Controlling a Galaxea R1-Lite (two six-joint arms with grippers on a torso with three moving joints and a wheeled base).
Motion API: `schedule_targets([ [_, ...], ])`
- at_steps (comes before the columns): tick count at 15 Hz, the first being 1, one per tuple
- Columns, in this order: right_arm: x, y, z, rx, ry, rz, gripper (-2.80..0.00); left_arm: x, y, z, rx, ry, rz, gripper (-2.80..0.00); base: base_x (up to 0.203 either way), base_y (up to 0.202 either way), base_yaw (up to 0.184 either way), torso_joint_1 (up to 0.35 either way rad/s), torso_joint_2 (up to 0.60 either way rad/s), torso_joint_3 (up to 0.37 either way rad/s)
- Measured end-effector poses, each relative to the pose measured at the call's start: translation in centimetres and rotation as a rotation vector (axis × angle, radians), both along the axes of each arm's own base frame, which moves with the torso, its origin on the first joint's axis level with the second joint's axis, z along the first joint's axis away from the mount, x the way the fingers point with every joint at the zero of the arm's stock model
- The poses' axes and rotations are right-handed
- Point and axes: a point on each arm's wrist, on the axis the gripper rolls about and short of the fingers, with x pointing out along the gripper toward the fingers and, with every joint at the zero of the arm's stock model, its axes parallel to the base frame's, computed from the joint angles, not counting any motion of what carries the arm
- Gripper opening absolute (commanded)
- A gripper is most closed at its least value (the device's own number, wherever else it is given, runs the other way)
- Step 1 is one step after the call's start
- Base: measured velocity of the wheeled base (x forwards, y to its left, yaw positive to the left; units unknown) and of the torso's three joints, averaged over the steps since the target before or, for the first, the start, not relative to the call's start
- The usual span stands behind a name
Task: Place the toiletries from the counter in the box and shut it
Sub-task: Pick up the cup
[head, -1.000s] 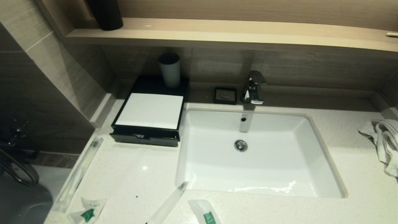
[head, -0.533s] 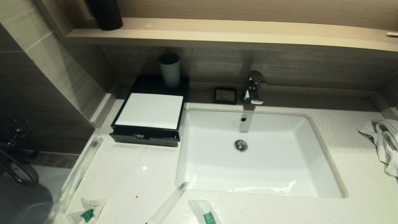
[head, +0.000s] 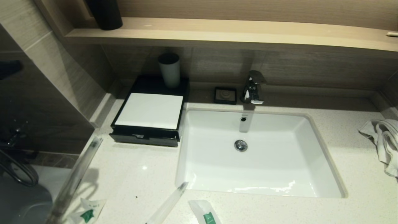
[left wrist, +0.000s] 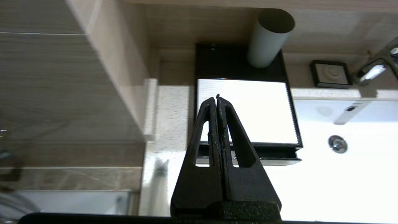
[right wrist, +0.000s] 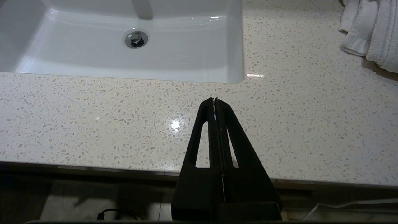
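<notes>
Around the white sink [head: 323,155], the speckled counter [head: 130,174] offers bare room mainly on the robot's left of the basin and along the near strip in front of it. The black box [head: 146,139] sits on the counter against the sink's left rim, its white top surface [head: 150,110] showing and a grey cup [head: 169,70] standing on its far black part, close to the back wall. Near the counter's front edge, left of the sink's near corner, lie the toiletries: a long clear-wrapped stick [head: 79,168] along the left edge, a green-printed sachet [head: 88,211], a second wrapped stick [head: 169,202] pointing at the sink's corner, and another sachet [head: 205,213] just beside it.

The left gripper [left wrist: 216,99] hangs above the counter in front of the box, fingers pressed together and holding nothing; the toiletries lie nearer the front edge than it. The right gripper [right wrist: 214,100], likewise closed and empty, hovers over the front counter edge right of the sink, a crumpled towel [right wrist: 370,31] well off to its side.
</notes>
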Motion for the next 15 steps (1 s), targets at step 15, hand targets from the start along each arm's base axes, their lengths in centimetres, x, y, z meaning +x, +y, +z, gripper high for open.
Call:
schedule_targets([
  [15, 0.0, 0.0, 0.0, 0.001, 0.0, 0.0, -2.8, 7.8, -1.6, 2.2, -0.02, -0.015, -0.027, -2.8, 0.0, 0.0, 0.0, 0.0, 0.0, 0.0],
])
